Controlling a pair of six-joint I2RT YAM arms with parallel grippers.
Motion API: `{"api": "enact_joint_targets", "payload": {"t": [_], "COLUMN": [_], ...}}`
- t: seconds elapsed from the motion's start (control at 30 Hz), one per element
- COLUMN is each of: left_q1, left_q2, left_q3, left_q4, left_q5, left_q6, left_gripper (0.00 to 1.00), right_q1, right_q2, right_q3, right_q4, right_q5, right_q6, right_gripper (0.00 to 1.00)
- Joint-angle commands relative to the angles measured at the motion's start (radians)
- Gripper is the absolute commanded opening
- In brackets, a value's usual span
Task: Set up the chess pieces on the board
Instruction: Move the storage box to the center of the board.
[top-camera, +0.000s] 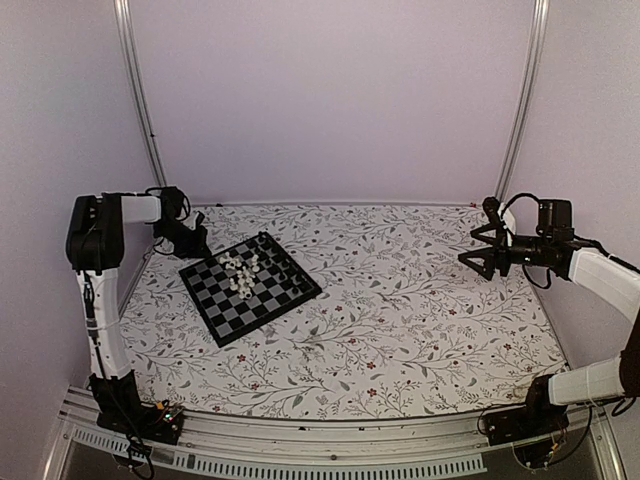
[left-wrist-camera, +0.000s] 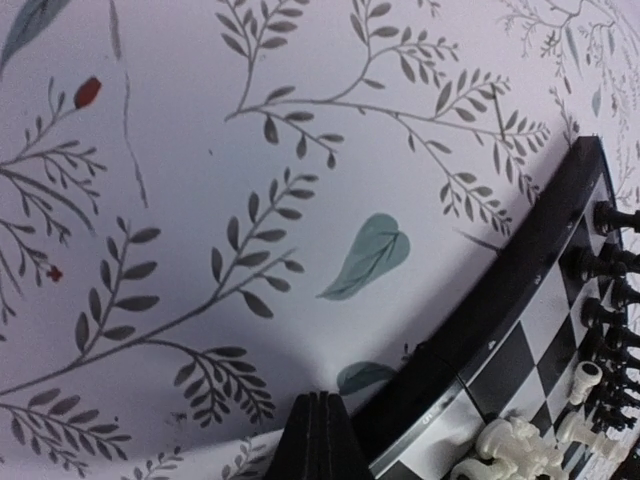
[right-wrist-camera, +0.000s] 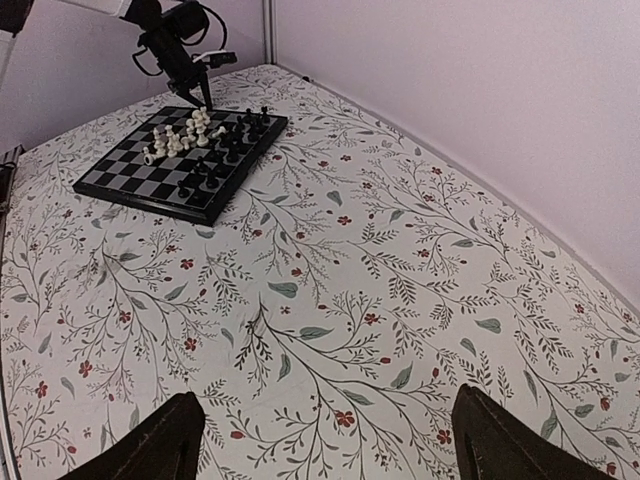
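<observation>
The board (top-camera: 232, 310) lies turned at an angle on the left part of the table. The chess pieces stand bunched on its far half, cream-white ones (top-camera: 242, 272) beside black ones (top-camera: 275, 268). My left gripper (top-camera: 199, 246) is shut and empty, low over the cloth just off the board's far left edge. In the left wrist view its fingertips (left-wrist-camera: 325, 400) are pressed together next to the board's black rim (left-wrist-camera: 520, 290), with white pieces (left-wrist-camera: 510, 445) and black pieces (left-wrist-camera: 610, 300) beyond. My right gripper (top-camera: 470, 247) hangs open and empty far to the right. Its view shows the board (right-wrist-camera: 120, 185) in the distance.
A floral-patterned cloth (top-camera: 400, 320) covers the table. Plain walls close in at the back and on both sides, with metal rails (top-camera: 150, 130) in the corners. The left arm (right-wrist-camera: 170, 30) shows beyond the board in the right wrist view.
</observation>
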Motion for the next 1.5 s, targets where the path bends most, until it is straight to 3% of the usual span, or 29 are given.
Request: {"api": "enact_joint_targets", "payload": {"t": [0.0,0.43,1.03,1.47], "left_q1": [-0.026,-0.161,-0.323,-0.477], "left_q2": [-0.074,-0.268,-0.389,-0.448], "left_q3": [-0.111,-0.48,-0.721,-0.789], "left_q4": [-0.034,0.059,0.072,0.019], "left_q5": [-0.018,-0.009,0.006,-0.045], "left_q6": [0.011,-0.043,-0.093,-0.159], "left_gripper": [0.0,0.0,0.0,0.01], "right_q1": [-0.007,-0.005,-0.003,-0.002], "right_q2": [-0.009,-0.012,0.016,0.021], "right_q3": [0.026,0.042,0.048,0.048], "right_q4": [-0.038,-0.08,-0.094,-0.093], "right_q5": [-0.027,-0.062,-0.086,-0.099], "right_q6": [-0.027,-0.054,-0.052,-0.047], "right_gripper": [0.89,0.88,0.87,0.86]}}
